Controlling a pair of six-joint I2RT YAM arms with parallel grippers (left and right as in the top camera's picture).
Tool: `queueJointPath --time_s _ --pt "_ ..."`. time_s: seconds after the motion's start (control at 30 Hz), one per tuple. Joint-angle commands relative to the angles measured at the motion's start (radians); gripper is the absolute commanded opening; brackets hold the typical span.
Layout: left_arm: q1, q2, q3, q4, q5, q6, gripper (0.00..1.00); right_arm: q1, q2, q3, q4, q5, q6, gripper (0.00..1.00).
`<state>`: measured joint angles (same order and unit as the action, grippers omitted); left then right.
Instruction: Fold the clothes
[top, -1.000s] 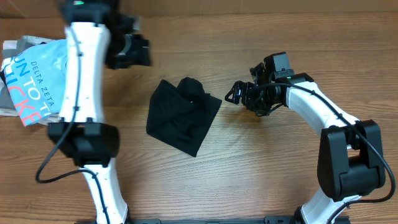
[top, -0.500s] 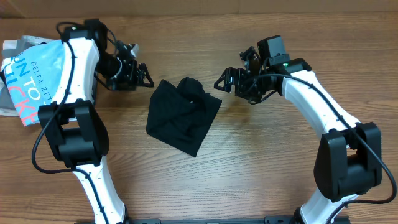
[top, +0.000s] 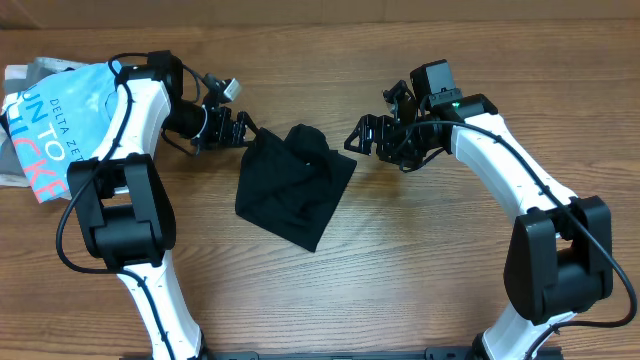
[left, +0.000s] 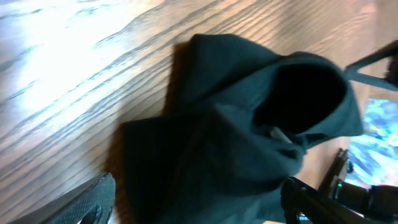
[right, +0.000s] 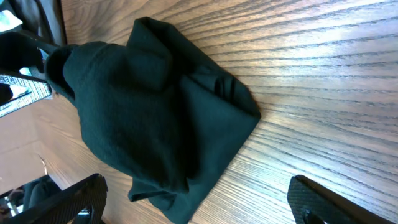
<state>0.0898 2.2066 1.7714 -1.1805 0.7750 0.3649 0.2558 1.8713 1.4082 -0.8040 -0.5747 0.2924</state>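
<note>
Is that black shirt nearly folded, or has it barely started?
Done: little; the black T-shirt lies in a rumpled, bunched heap. In hand: the left gripper and right gripper stand open beside its upper corners, holding nothing. Left: spreading it flat and folding it.

left arm (top: 130, 120), right arm (top: 505, 165): white links | black joints | black cables

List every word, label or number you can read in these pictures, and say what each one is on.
"DELTA ZETA": small dark print on the light-blue T-shirt at the left of the overhead view.
"UN TO": large white letters on the same shirt, cut off at the edges.
"ICKE": large red letters lower on that shirt, also cut off.
The black T-shirt has no print showing, and its white tag is too blurred to read.
</note>
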Motion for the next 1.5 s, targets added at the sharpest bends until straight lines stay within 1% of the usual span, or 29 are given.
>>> queueJointPath --time_s 0.0,0.13,0.17,0.23,0.3,0.4,0.43,0.53,0.6,0.7,0.8,0.87,0.9,0.97,1.0,1.13,1.23,1.3,1.33,1.37,1.4,1.43,1.47 --pt "-0.027 -0.003 -0.016 -0.010 0.061 0.054 0.87 -0.002 -0.005 0.020 0.005 0.006 -0.012 0.97" --pt "-0.045 -0.003 -0.016 -0.044 0.061 0.062 0.82 -0.002 -0.005 0.020 0.004 0.006 -0.012 0.97" --pt "-0.050 -0.003 -0.016 -0.053 0.061 0.062 0.80 -0.002 -0.005 0.020 0.004 0.006 -0.012 0.97" --pt "-0.056 -0.003 -0.016 -0.076 0.065 0.063 0.73 -0.002 -0.005 0.020 0.004 0.010 -0.012 0.97" --pt "-0.060 -0.003 -0.016 -0.098 0.073 0.069 0.60 -0.002 -0.005 0.020 0.004 0.019 -0.012 0.97" --pt "-0.065 -0.003 -0.016 -0.146 0.110 0.122 0.33 -0.002 -0.005 0.020 0.002 0.032 -0.011 0.97" --pt "-0.067 -0.003 -0.016 -0.165 0.128 0.144 0.27 -0.002 -0.005 0.020 0.001 0.043 -0.011 0.97" --pt "-0.069 -0.003 -0.016 -0.225 0.176 0.202 0.15 -0.003 -0.005 0.020 0.002 0.074 -0.011 0.97" --pt "-0.071 -0.003 -0.016 -0.265 0.198 0.240 0.04 -0.003 -0.005 0.020 0.005 0.093 -0.011 0.97" --pt "-0.082 -0.003 -0.016 -0.360 0.221 0.338 0.04 -0.003 -0.005 0.020 0.009 0.096 -0.011 0.96" --pt "-0.103 -0.003 -0.016 -0.426 0.220 0.402 0.04 -0.003 -0.005 0.020 0.010 0.097 -0.011 0.96" --pt "-0.119 -0.003 -0.016 -0.446 0.220 0.419 0.04 -0.003 -0.005 0.020 0.013 0.097 -0.008 0.96" --pt "-0.129 -0.003 -0.016 -0.452 0.220 0.421 0.06 -0.003 -0.005 0.020 0.016 0.097 -0.007 0.96" --pt "-0.152 -0.003 -0.016 -0.463 0.217 0.421 0.22 -0.003 -0.005 0.020 0.023 0.097 -0.007 0.96" --pt "-0.166 -0.003 -0.016 -0.470 0.212 0.421 0.26 -0.003 -0.005 0.020 0.026 0.097 -0.006 0.96" --pt "-0.209 -0.003 -0.016 -0.501 0.174 0.420 0.30 -0.011 -0.005 0.020 0.035 0.097 0.001 0.96" --pt "-0.230 -0.003 -0.016 -0.511 0.142 0.412 0.29 -0.028 -0.005 0.020 0.035 0.096 0.020 0.96" --pt "-0.242 -0.003 -0.016 -0.511 0.140 0.400 0.26 -0.041 -0.005 0.020 0.036 0.096 0.027 0.96" --pt "-0.248 -0.003 -0.016 -0.511 0.136 0.390 0.27 -0.050 -0.005 0.020 0.038 0.096 0.027 0.96" --pt "-0.253 -0.003 -0.016 -0.511 0.134 0.389 0.30 -0.060 -0.005 0.020 0.040 0.096 0.029 0.96" --pt "-0.255 -0.003 -0.016 -0.511 0.134 0.389 0.36 -0.068 -0.005 0.020 0.041 0.096 0.036 0.96" --pt "-0.261 -0.003 -0.016 -0.510 0.135 0.389 0.45 -0.079 -0.005 0.020 0.043 0.096 0.049 0.96" --pt "-0.264 -0.003 -0.016 -0.511 0.134 0.389 0.58 -0.090 -0.005 0.020 0.043 0.094 0.056 0.96"
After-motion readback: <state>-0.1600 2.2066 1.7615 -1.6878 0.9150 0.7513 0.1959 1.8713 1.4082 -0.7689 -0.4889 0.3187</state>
